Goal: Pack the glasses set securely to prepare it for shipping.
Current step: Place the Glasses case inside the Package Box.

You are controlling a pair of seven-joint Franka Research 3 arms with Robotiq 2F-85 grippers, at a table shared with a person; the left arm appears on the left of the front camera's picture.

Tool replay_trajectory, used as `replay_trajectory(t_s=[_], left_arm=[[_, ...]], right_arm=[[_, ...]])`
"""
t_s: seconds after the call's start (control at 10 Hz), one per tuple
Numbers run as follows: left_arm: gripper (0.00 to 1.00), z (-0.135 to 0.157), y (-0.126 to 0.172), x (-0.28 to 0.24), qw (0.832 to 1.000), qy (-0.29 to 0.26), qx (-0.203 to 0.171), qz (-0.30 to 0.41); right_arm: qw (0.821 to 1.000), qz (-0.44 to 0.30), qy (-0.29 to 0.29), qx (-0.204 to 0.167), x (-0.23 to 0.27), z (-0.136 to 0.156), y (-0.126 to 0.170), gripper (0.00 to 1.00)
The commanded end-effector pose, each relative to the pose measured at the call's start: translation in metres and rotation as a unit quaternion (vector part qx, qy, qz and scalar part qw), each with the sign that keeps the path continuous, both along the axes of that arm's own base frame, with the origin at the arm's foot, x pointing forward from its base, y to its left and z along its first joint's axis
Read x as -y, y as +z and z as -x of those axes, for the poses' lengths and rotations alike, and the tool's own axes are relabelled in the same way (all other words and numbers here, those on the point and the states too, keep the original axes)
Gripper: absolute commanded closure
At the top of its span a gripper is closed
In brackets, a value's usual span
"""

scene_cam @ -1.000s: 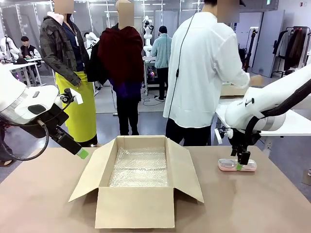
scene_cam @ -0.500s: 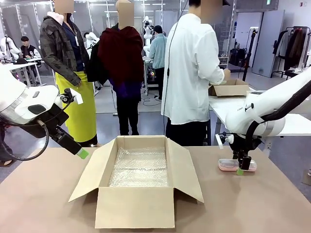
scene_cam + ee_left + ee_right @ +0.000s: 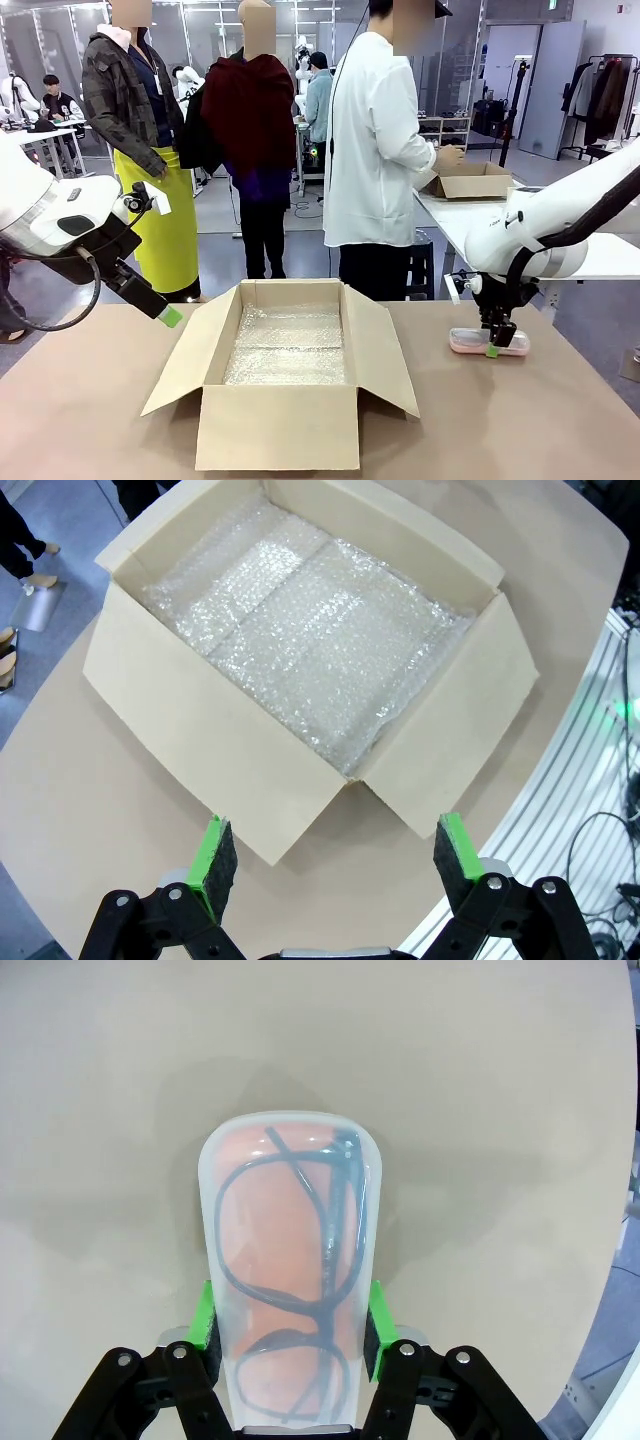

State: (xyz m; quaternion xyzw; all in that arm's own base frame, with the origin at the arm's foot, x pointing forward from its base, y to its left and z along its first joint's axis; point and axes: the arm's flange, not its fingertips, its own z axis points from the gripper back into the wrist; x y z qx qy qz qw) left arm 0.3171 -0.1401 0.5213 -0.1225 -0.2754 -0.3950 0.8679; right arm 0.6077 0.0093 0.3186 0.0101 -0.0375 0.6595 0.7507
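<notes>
Right-arm fingers (image 3: 290,1325) are pinching the pale pink, translucent, round-cornered oblong eyeglass case (image 3: 290,1210) across its narrow width, near the middle of its length. Seen from the wrist, its long axis runs straight away toward 12 o'clock. The case rests flat on the tan surface (image 3: 520,420), at 3 o'clock from the open brown cardboard box (image 3: 280,425) lined with bubble wrap (image 3: 287,345). Dark spectacle frames (image 3: 350,1190) show through the lid. Left-arm fingers (image 3: 335,840) stand spread and empty at the box's 9 o'clock. Judgement: the right arm is nearer, and the carry runs toward 9 o'clock into the box.
</notes>
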Motion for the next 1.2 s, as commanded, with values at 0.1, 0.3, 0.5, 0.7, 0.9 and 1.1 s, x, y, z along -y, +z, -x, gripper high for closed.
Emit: replay_trajectory(t_s=[0.1, 0.3, 0.5, 0.7, 0.9, 1.1], left_arm=[[0.00, 0.000, 0.001, -0.002, 1.000, -0.005, 0.001, 0.002], [0.00, 0.000, 0.001, -0.002, 1.000, -0.005, 0.001, 0.002], [0.00, 0.000, 0.001, -0.002, 1.000, -0.005, 0.001, 0.002], [0.00, 0.000, 0.001, -0.002, 1.000, -0.005, 0.001, 0.002], [0.00, 0.000, 0.001, -0.002, 1.000, -0.005, 0.001, 0.002], [0.00, 0.000, 0.001, -0.002, 1.000, -0.005, 0.001, 0.002]], right_arm=[[1.000, 0.007, -0.026, -0.006, -0.009, 0.006, 0.046, 0.65], [0.999, -0.007, -0.039, -0.002, -0.022, 0.021, 0.095, 0.65], [0.999, 0.005, -0.036, 0.001, -0.049, 0.035, 0.142, 0.65], [0.999, 0.010, -0.043, 0.002, -0.081, 0.036, 0.162, 0.65], [0.999, 0.010, -0.025, 0.020, -0.142, 0.034, 0.179, 0.65], [0.998, 0.020, -0.039, 0.034, -0.235, 0.019, 0.182, 0.65]])
